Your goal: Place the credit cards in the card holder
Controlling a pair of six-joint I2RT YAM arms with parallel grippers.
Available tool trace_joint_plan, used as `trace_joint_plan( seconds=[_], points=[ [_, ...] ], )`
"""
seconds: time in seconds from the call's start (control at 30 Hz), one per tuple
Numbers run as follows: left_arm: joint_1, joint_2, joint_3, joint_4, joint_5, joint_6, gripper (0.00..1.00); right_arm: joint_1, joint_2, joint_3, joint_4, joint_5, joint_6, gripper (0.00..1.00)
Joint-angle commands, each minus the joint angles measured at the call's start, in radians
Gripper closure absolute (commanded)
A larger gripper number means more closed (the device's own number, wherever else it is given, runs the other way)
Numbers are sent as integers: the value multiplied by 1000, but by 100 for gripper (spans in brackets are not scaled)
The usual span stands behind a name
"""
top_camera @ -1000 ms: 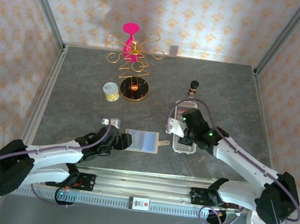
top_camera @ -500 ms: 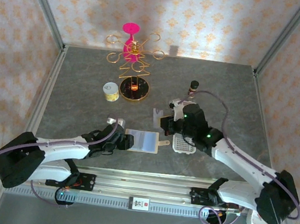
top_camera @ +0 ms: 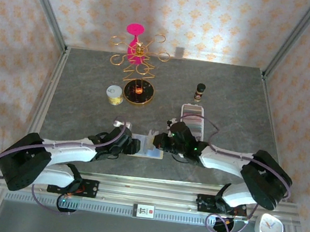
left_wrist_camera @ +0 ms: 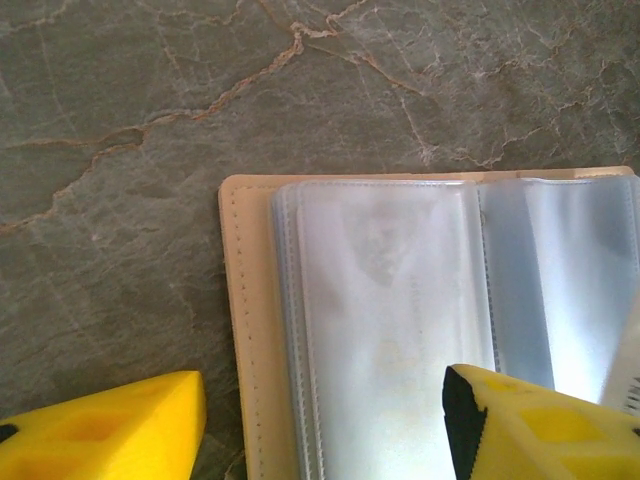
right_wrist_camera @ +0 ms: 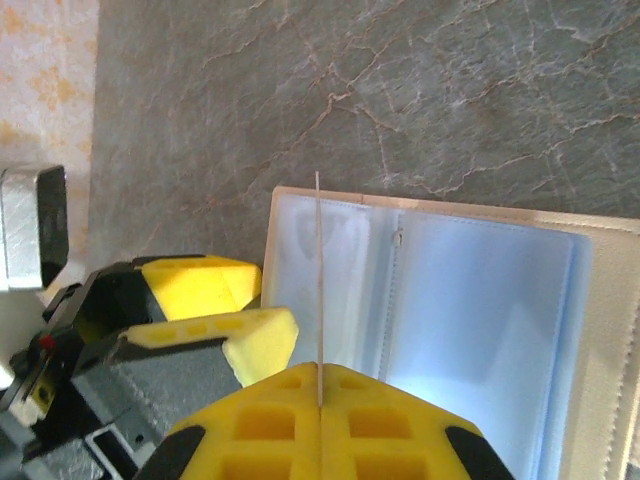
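Right arm has swung from the white tray to the middle of the table's near edge. The card holder lies open and flat there. The left gripper stands open across its left end, likely to stop it sliding. The right gripper pinches one credit card edge-down over the sleeves, ready to slip in.

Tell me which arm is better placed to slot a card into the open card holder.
Right. The right hand is shut on a credit card held edge-on over the open card holder. The left hand is open, straddling the holder's edge, carrying nothing.
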Motion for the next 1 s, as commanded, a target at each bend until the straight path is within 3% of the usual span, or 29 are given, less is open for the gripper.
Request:
trace_joint_plan(
  seconds=[0.0,0.47,0.97],
  points=[
    [-3,29,28,-52,-37,24,36,6,39,33,54,37,51,100],
    [-3,77,20,-68,-49,25,62,15,122,50,74,47,73,100],
    [-2,76,-8,-43,-34,8,73,32,180,44,118,31,108,100]
  ],
)
